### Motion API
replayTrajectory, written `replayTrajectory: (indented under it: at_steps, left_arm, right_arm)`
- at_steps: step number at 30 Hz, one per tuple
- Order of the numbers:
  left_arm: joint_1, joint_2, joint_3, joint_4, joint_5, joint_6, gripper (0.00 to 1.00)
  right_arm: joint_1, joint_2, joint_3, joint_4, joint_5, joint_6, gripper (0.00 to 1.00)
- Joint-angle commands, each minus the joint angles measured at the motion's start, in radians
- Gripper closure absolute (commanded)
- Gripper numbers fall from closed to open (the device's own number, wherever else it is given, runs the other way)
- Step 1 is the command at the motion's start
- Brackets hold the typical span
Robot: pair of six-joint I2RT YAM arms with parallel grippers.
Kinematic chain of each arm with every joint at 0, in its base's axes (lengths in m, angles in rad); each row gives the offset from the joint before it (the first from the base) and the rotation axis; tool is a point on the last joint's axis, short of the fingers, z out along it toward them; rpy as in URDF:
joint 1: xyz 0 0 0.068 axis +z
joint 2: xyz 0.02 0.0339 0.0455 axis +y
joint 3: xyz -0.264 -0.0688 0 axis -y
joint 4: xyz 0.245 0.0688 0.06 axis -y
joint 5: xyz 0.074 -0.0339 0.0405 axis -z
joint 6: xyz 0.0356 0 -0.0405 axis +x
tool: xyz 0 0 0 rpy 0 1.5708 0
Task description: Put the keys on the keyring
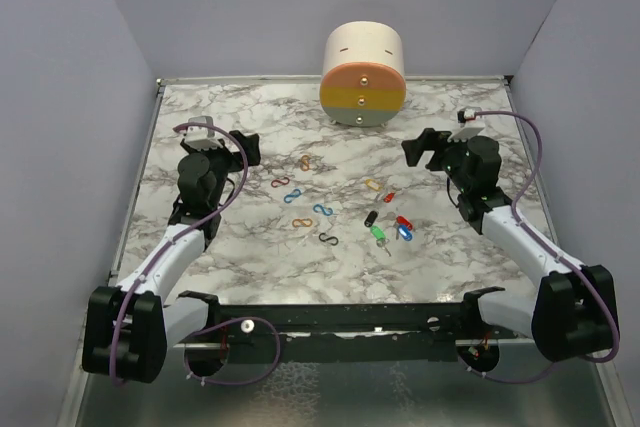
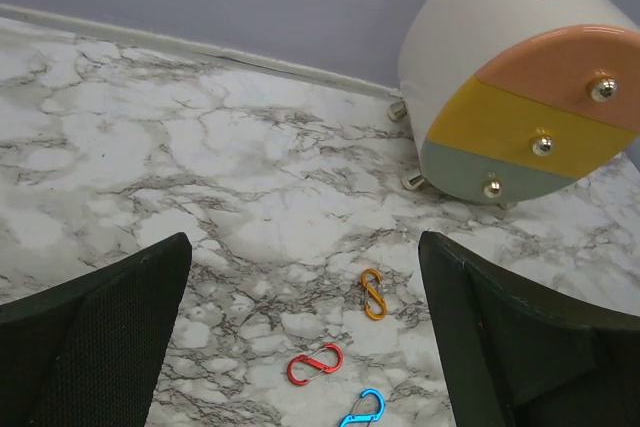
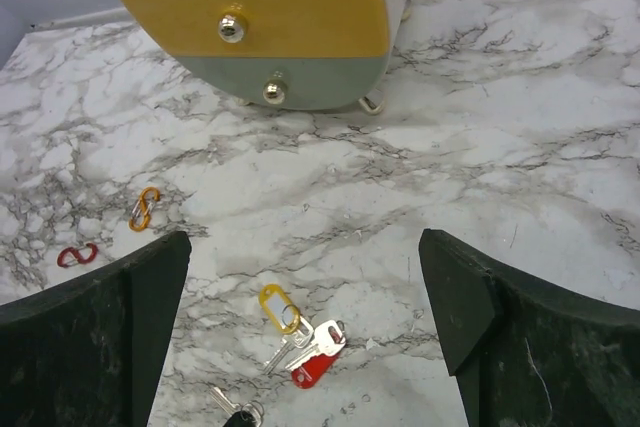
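The table (image 1: 260,267) is surfaced in a smooth, marble-patterned finish. The keys (image 3: 305,347) are seen with glossy plastic heads and bright metal blades. The drawer box (image 2: 520,97) is finished in gloss, with polished metal knobs (image 2: 543,145).

The blue clip (image 2: 362,410) runs off the left wrist view's bottom edge — likewise the black key (image 3: 240,416) in the right, the cabinet (image 3: 260,17) top cropped.
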Motion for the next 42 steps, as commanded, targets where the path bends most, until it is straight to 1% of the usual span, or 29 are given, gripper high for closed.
replayTrajectory:
  at_steps: [1,5,8,10,12,13,14,16,19,21,23,25,27,31,37,42]
  left_arm:
    - [-0.006,-0.024,-0.014,0.006,-0.011,-0.020,0.01]
    - [-0.006,0.001,0.004,0.001,0.049,-0.036,0.01]
    - [-0.006,0.002,0.022,-0.032,0.087,-0.067,0.01]
    - [-0.006,-0.004,0.022,-0.047,0.083,-0.116,0.01]
    - [-0.006,-0.009,0.014,-0.081,0.110,-0.150,0.01]
    - [-0.005,-0.024,0.003,-0.097,0.130,-0.158,0.01]
    - [-0.007,-0.051,-0.022,-0.097,0.146,-0.165,0.01]
    - [-0.011,-0.125,-0.095,-0.078,0.124,-0.174,0.01]
    - [-0.012,-0.251,-0.172,-0.093,0.099,-0.188,0.02]
    - [-0.012,-0.331,-0.169,-0.175,0.095,-0.175,0.04]
    - [-0.012,-0.397,-0.139,-0.287,0.078,-0.153,0.04]
    - [-0.012,-0.435,-0.113,-0.366,0.058,-0.144,0.04]
    - [-0.013,-0.457,-0.104,-0.406,0.063,-0.138,0.04]
    - [-0.014,-0.460,-0.131,-0.400,0.087,-0.153,0.06]
    - [-0.027,-0.403,-0.176,-0.306,0.136,-0.195,0.09]
    - [-0.100,-0.324,-0.141,-0.308,0.080,-0.137,0.10]
  right_arm:
    - [-0.005,-0.031,0.006,-0.024,-0.021,0.038,0.00]
    - [-0.006,-0.035,-0.008,-0.028,-0.043,0.083,0.00]
    - [-0.005,-0.021,-0.003,-0.033,-0.067,0.093,0.00]
    - [-0.006,0.005,0.048,-0.120,-0.053,0.071,0.00]
    - [-0.006,0.028,0.114,-0.249,-0.043,0.041,0.00]
    - [-0.005,0.028,0.126,-0.285,-0.047,0.026,0.00]
    - [-0.005,0.019,0.120,-0.291,-0.054,0.014,0.00]
    - [-0.005,-0.021,0.089,-0.277,-0.054,0.014,0.00]
    - [-0.006,-0.117,0.034,-0.291,-0.066,0.059,0.00]
    - [-0.005,-0.213,-0.006,-0.287,-0.080,0.072,0.00]
    - [-0.006,-0.274,-0.023,-0.292,-0.086,0.071,0.00]
    - [-0.005,-0.311,-0.018,-0.329,-0.098,0.072,0.02]
    - [-0.005,-0.326,-0.007,-0.358,-0.127,0.063,0.02]
    - [-0.006,-0.316,0.000,-0.384,-0.151,0.032,0.03]
    - [-0.005,-0.264,-0.013,-0.385,-0.176,0.031,0.05]
    - [-0.002,-0.205,-0.026,-0.344,-0.230,0.063,0.09]
